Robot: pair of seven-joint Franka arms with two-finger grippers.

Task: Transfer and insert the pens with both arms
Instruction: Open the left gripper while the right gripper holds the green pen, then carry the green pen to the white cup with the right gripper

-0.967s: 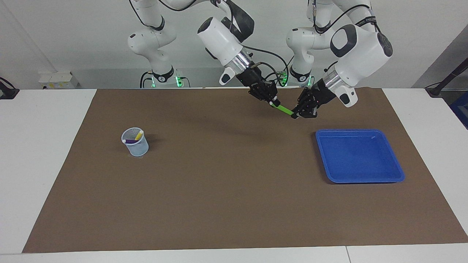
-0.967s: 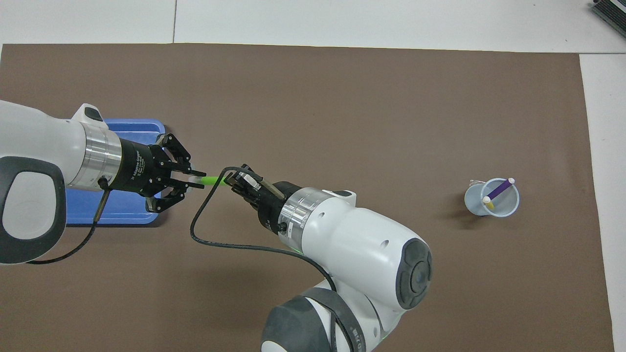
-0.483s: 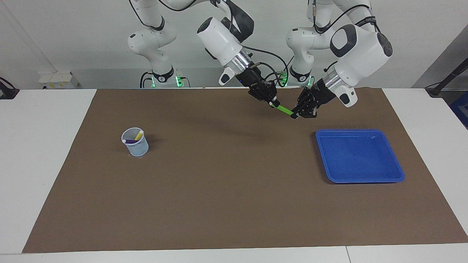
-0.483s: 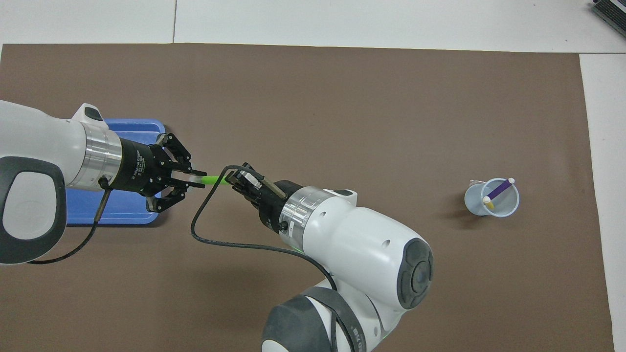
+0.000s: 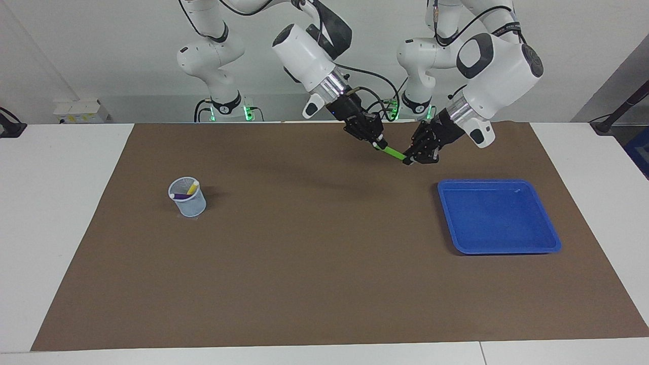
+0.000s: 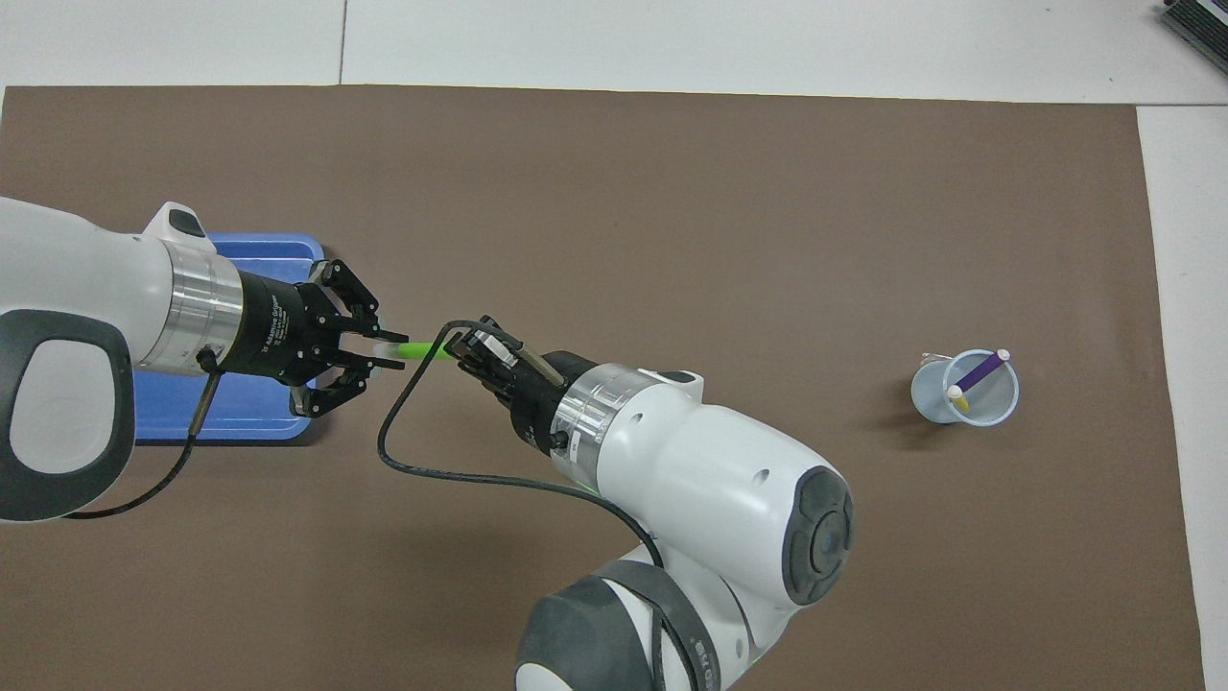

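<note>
- So the right gripper [image 5: 377, 142] is pinched on one end of the green pen [image 5: 393, 151], up over the brown mat [image 5: 324, 284].
- Left gripper [image 5: 411, 159] is at the pen's other end; can't tell if it's gripping or letting go.
- Cup [image 5: 187, 197] with purple and yellow pens sits way off at 9 o'clock from the handover; blue tray [image 5: 499, 243] at 4 o'clock.
- Risk, I'd guess: one-ended pinch, so the pen swivels or drops.

Brown mat [image 5: 324, 263] covering the white table [image 5: 61, 213], blue tray [image 5: 550, 243] toward the left arm's end, pale mesh cup [image 5: 191, 205] toward the right arm's end
</note>
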